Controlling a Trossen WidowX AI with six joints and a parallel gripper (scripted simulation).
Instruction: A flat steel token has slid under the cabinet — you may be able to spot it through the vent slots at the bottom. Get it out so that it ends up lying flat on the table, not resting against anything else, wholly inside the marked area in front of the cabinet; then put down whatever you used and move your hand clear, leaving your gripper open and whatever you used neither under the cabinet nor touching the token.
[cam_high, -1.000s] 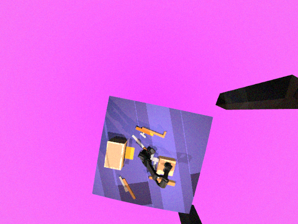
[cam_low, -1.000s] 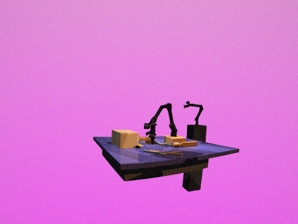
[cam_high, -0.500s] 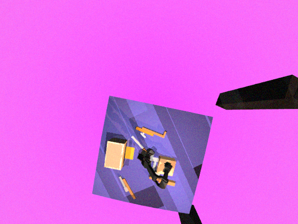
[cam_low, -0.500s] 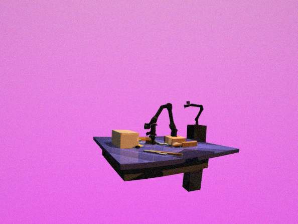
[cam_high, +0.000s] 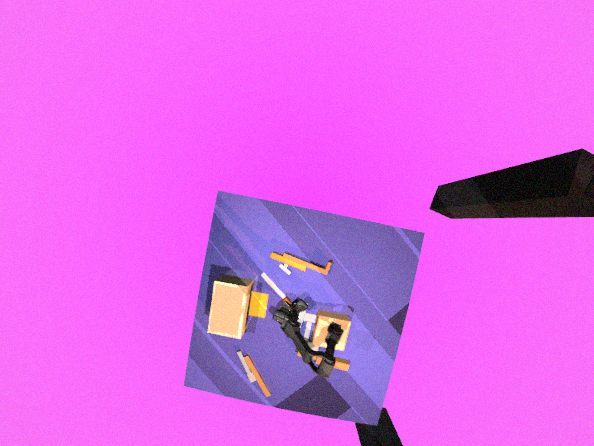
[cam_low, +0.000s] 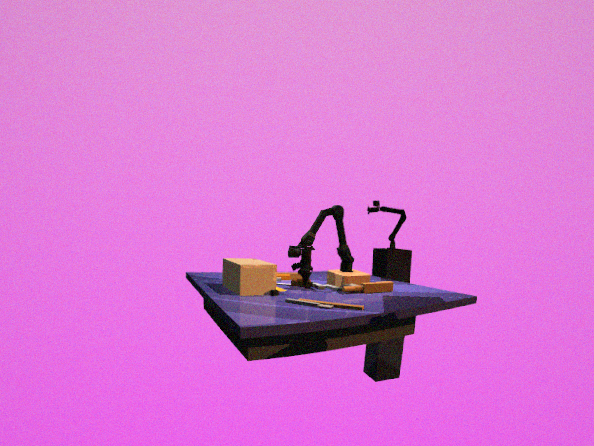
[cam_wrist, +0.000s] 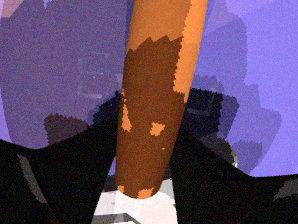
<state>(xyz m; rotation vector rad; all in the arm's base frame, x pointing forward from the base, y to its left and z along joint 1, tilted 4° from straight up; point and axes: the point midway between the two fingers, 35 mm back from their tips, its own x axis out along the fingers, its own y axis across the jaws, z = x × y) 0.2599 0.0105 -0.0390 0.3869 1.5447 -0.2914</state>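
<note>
My gripper (cam_high: 288, 304) (cam_low: 306, 285) (cam_wrist: 146, 127) is shut on the orange handle (cam_wrist: 159, 65) of a stick tool, low over the table. The tool's pale shaft (cam_high: 274, 286) runs from the gripper toward the back left in the top view. The tan cabinet (cam_high: 229, 309) (cam_low: 257, 280) stands to the left of the gripper. The yellow marked area (cam_high: 258, 305) (cam_low: 281, 289) lies at the cabinet's front, between it and the gripper. The steel token cannot be made out in any view. The vent slots cannot be made out either.
An orange hooked bar (cam_high: 316, 267) lies beyond the shaft, with a small white piece (cam_high: 285, 269) beside it. Grey and orange bars (cam_high: 258, 377) lie nearer the bottom. The arm stands on a tan block (cam_high: 324, 340) (cam_low: 345, 276), with pale pieces and another orange bar (cam_high: 342, 364) close by.
</note>
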